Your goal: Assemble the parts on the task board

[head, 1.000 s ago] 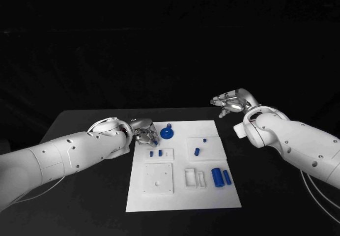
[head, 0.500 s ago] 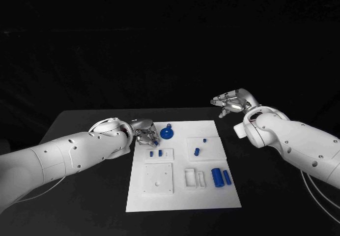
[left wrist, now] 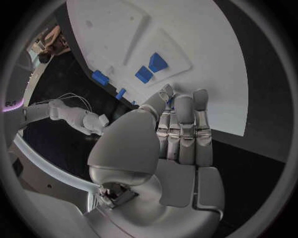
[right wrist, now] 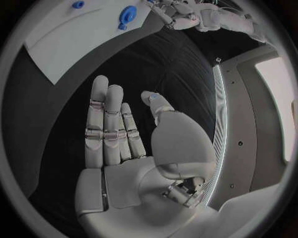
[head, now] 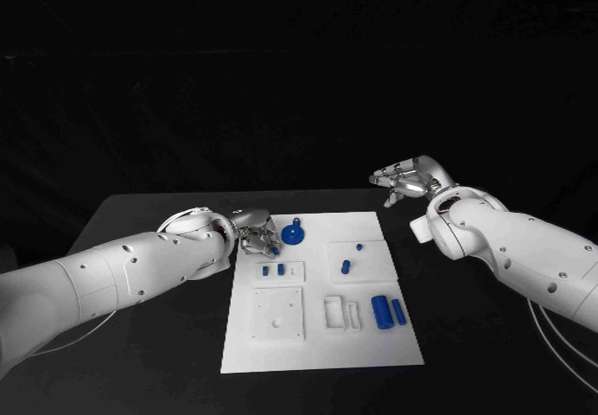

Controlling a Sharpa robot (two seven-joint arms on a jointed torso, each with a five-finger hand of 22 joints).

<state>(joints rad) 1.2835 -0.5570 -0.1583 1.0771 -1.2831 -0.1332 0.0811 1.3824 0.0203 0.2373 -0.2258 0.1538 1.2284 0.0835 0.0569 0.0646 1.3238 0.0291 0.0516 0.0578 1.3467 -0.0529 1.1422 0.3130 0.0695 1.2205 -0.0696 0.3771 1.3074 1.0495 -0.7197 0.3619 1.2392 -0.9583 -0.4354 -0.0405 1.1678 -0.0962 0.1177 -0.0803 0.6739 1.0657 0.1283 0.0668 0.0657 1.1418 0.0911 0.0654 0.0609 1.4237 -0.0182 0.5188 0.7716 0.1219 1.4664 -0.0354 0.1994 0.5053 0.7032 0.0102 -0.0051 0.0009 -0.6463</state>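
The white task board (head: 321, 346) lies mid-table. My left hand (head: 256, 232) hovers over its far left corner, and thumb and fingertip pinch a small blue part (left wrist: 169, 101). Just beyond them stands a round blue part (head: 294, 233). Two small blue pieces (head: 274, 270) sit in a recess close to the hand. On the board's right half are two more small pieces (head: 346, 267) and two blue cylinders (head: 389, 311). My right hand (head: 405, 180) is raised past the board's far right corner, fingers apart and holding nothing; its palm (right wrist: 124, 144) faces the dark table.
A white square block (head: 279, 313) and a white slotted holder (head: 341, 313) stand on the board's near half. Black tabletop (head: 149, 346) lies on both sides of the board. From the right wrist I see the board's edge (right wrist: 81, 34) and the left hand (right wrist: 180, 10).
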